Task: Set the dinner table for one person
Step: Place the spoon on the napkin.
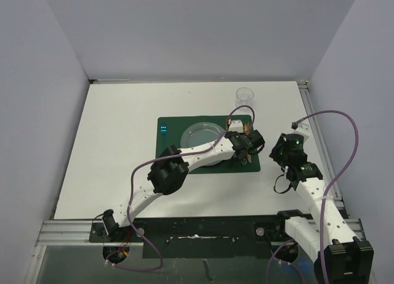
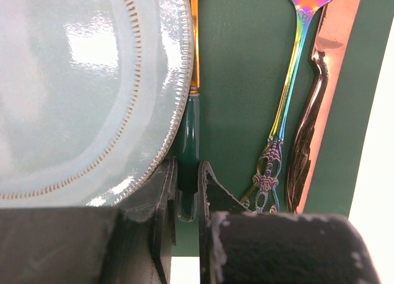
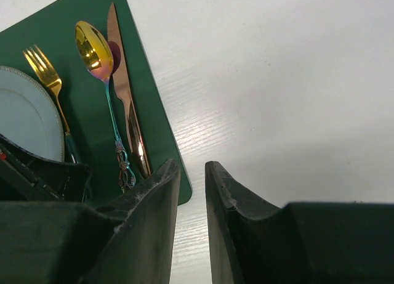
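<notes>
Looking for the counter (image 1: 104,154) first: where does it sit?

It fills the middle of the top view, a broad white slab with metal rails along its near and right edges, and it carries everything else.

What lies on it?

A dark green placemat (image 1: 175,122) just right of the frame's centre, with a pale plate (image 1: 200,135) on it. A clear cup (image 1: 244,96) stands on the bare white above the mat's upper right corner, apart from it.

And the cutlery?

All of it is on the mat, most of it right of the plate in the left wrist view. The fork (image 2: 188,130) has a dark green handle and a gold neck, and it runs just beside the plate's rim. Further right lies a rainbow-tinted spoon (image 2: 289,87) with an ornate handle, then a copper-coloured knife (image 2: 311,111) close against it. I cannot tell whether those two touch.

What is the left gripper (image 2: 188,167) doing?

It is low over the mat's right part. Its jaws are closed on the end of the fork's handle, one finger on each side.

And the right gripper (image 3: 192,167)?

It hangs over bare counter, right of the mat's right edge. Its jaws stand a narrow slit apart with nothing between them, and only white surface and the mat's corner show through the gap.
</notes>
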Controlling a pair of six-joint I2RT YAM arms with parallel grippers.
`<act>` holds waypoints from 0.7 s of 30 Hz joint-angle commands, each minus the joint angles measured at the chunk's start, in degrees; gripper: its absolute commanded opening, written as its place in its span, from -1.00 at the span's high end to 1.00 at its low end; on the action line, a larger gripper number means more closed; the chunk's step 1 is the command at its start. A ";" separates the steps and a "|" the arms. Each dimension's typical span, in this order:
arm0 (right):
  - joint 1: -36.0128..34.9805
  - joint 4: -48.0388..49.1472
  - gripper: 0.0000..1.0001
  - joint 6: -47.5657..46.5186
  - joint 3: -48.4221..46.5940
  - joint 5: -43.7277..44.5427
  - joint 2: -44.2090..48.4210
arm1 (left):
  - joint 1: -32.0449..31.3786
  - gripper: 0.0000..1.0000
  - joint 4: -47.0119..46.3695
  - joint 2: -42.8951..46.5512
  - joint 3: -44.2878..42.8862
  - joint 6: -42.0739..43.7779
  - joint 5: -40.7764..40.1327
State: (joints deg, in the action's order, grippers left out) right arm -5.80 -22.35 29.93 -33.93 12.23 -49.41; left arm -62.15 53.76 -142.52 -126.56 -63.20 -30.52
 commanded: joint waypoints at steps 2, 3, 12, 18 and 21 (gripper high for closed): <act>0.67 3.01 0.49 -0.93 -0.67 -0.37 -0.83 | -1.04 1.00 1.82 8.25 0.00 0.31 -10.46; 0.74 2.95 0.49 -0.93 -0.69 -0.36 -1.07 | -1.38 1.00 2.01 8.96 0.00 0.42 -11.65; 0.95 2.88 0.49 -1.10 -1.18 -0.80 -2.00 | -2.87 1.00 2.60 13.64 -0.20 1.59 -16.96; 0.97 2.62 0.49 -1.10 -1.39 -0.96 -2.59 | -2.89 1.00 7.82 15.70 0.85 0.27 -20.09; 1.03 2.66 0.49 -1.19 -1.47 -1.07 -2.53 | -2.30 1.00 12.59 18.63 5.66 -3.81 -23.21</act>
State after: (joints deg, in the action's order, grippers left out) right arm -5.21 -22.31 29.34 -33.93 11.49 -52.03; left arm -64.79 58.98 -129.80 -125.14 -62.65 -47.31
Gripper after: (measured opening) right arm 0.256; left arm 0.064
